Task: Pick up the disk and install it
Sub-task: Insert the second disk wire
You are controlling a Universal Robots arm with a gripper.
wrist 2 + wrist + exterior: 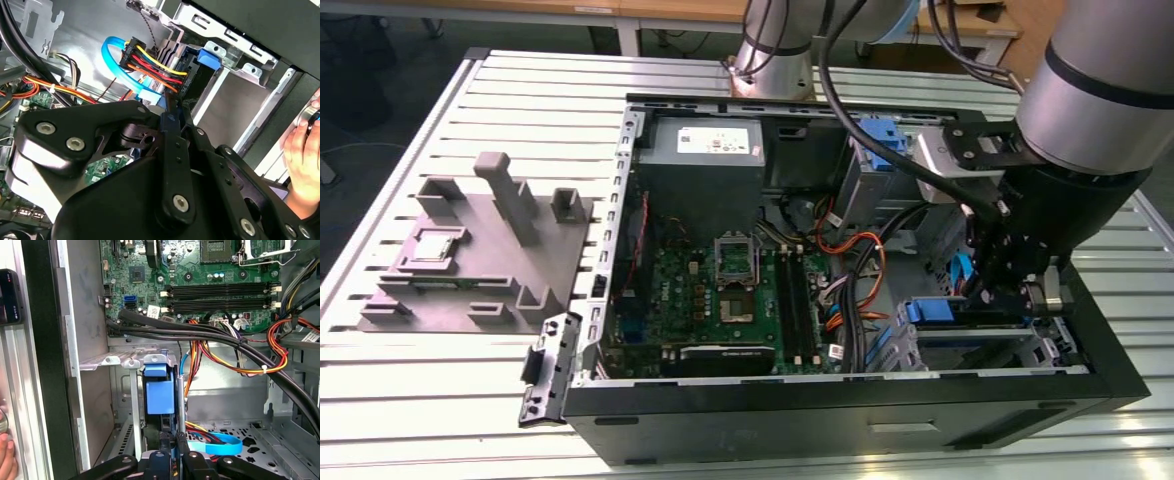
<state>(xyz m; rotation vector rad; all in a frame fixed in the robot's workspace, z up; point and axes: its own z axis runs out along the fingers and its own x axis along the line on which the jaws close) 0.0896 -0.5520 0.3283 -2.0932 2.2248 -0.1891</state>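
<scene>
I've got the gripper [172,437] down inside the PC case [854,425], at its near corner on the exterior view's right. Fingers [181,442] are pressed nearly together, pinching the thin blue edge of the disk [159,395]. I read that as a grip, tho the contact pt itself is partly hidden.

The disk stands on edge in the drive cage [107,360], just beside the cage's metal wall, and looks partway in, not seated.

Risks as I see them:
- The flat blue cable [220,442] loops just beside the slot, and the red/yellow/black pwr bundle [155,65] hangs near the fingertips. Either could snag or get trapped behind the drive.
- Any tilt vs the cage rails could jam the carrier, and a grip this thin could slip.
- A person's hand [300,160] is over the table just outside the case, so there's a pinch hazard.

Looks: mostly the blue plastic carrier shows, w/ its tab toward the motherboard [200,270]. Of the drive body I see only a dark edge-on strip. Rigid and flat, prob. fine to push if aligned.
</scene>
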